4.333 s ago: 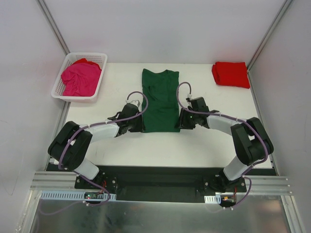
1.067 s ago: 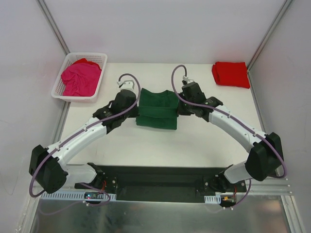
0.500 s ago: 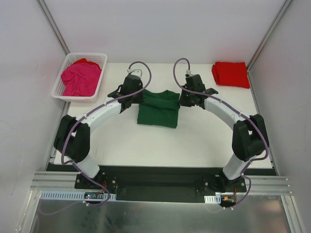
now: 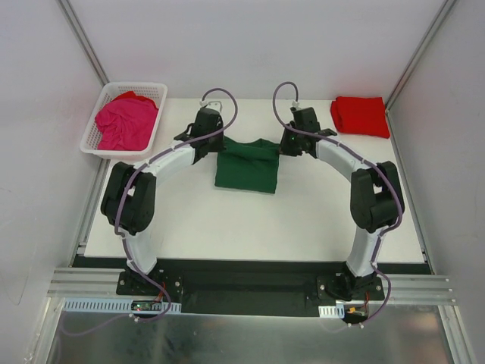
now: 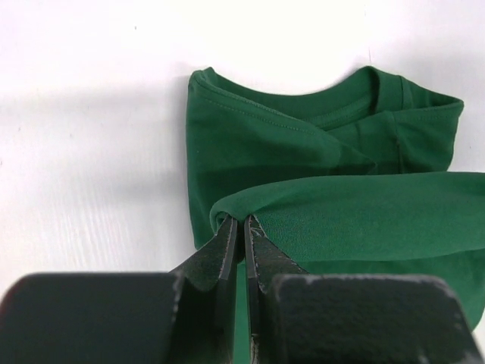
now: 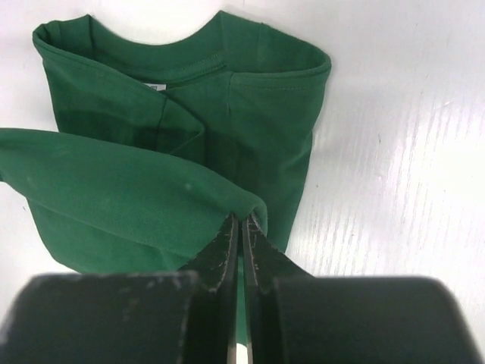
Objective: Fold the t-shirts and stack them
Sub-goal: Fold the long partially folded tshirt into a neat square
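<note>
White arm links rise from the black base rail at the near edge, and I see both arms reaching forward across the tabletop in a wide arc, the left on the left, the right on the right. Beyond a bare stretch of white surface lies the dark green t-shirt, partly folded, about midway across the width of the tabletop and in its far half. The near portion lies flat as a compact rectangle. The neck opening faces the far edge. The left pincer meets the garment at its far left corner, and the right pincer meets it at its far right corner. In the left wrist view, the left pincer has its jaws pressed together on a rolled edge of the dark green t-shirt, and that pinched layer arches over the layers lying flat beneath it. In the right wrist view, the right pincer is likewise clamped tight on a corner of the same upper layer of the dark green t-shirt, with the collar visible just beyond it. Farther back, a red t-shirt sits folded at the far right corner, well apart from the green one. At the far left corner stands a white lattice basket, and a pink t-shirt lies crumpled inside it.
</note>
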Robot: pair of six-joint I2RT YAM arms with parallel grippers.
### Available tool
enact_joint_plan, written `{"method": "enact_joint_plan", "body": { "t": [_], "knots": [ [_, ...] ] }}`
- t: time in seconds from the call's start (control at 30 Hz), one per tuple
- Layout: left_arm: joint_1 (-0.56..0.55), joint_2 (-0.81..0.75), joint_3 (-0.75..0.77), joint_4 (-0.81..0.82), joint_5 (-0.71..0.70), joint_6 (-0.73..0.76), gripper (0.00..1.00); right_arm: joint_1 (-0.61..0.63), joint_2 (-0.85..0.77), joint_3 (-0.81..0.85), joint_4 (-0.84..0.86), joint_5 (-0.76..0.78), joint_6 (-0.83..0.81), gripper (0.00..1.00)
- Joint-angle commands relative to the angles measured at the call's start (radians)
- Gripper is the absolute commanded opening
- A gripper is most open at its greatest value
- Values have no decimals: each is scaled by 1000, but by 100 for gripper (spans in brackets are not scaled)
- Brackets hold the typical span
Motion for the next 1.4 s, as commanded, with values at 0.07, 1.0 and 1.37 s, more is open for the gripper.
{"method": "enact_joint_plan", "body": {
  "t": [0.07, 1.0, 1.37],
  "knots": [
    [27, 86, 105, 34, -18, 57, 8, -43, 47, 75, 42, -15, -24, 18],
    [-12, -307, -272, 115, 166, -49, 38, -32, -264, -238, 85, -249, -43, 33],
    [-82, -170, -240, 221, 206, -18, 0, 39, -69, -76, 90, -274, -41, 1]
  ]
}}
